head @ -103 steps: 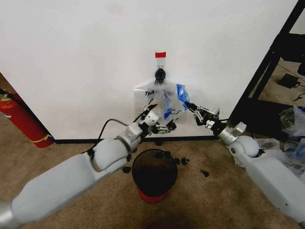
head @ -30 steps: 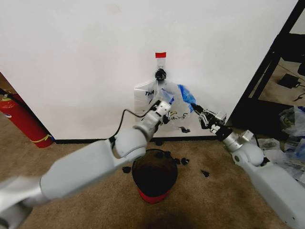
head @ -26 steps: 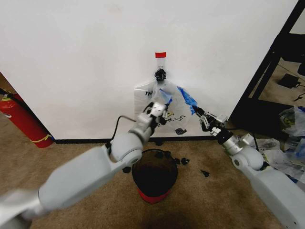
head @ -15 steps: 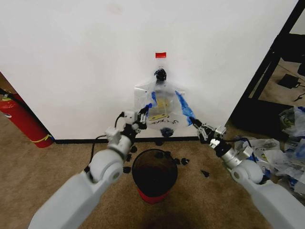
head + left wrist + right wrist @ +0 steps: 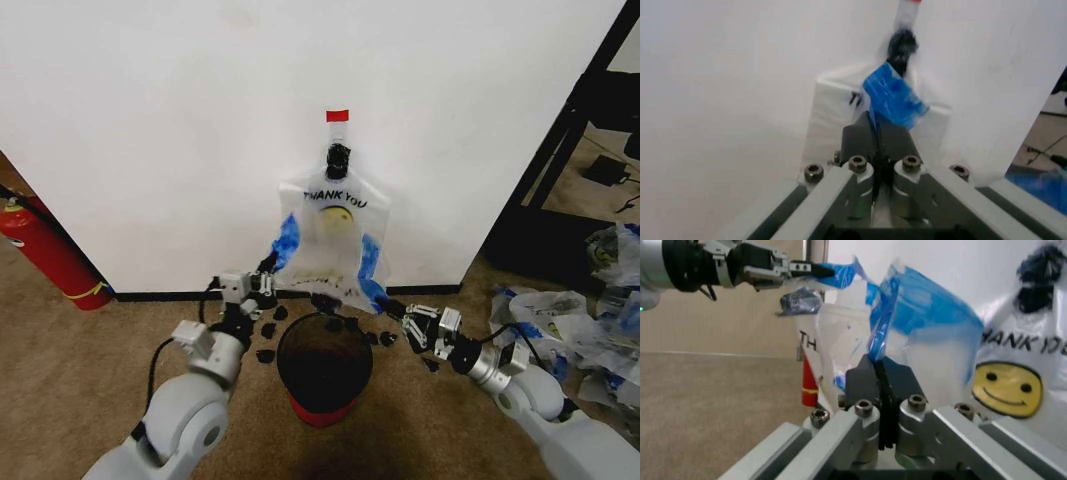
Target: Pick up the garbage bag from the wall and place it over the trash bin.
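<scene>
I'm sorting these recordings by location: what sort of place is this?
Probably an indoor lab or office corner: plain white wall with beige carpet, a red fire extinguisher, and a black shelving frame.

- Even, soft indoor light falls on the wall (image 5: 180,130) in the head view; it reads bright, with no hard glare.
- The carpet (image 5: 70,370) is dimmer, and the inside of the trash bin (image 5: 322,362) is nearly black.
- A faint shadow sits behind the garbage bag (image 5: 335,235) where it hangs.
- The head view slants upright lines near its edges, as with the black frame (image 5: 560,130) on the right.
- In the left wrist view the bag's blue patch (image 5: 893,97) is blurred; the left tool (image 5: 875,137) up close is sharper.
- The right wrist view is soft, with the right tool (image 5: 878,385) dark against pale plastic.
</scene>
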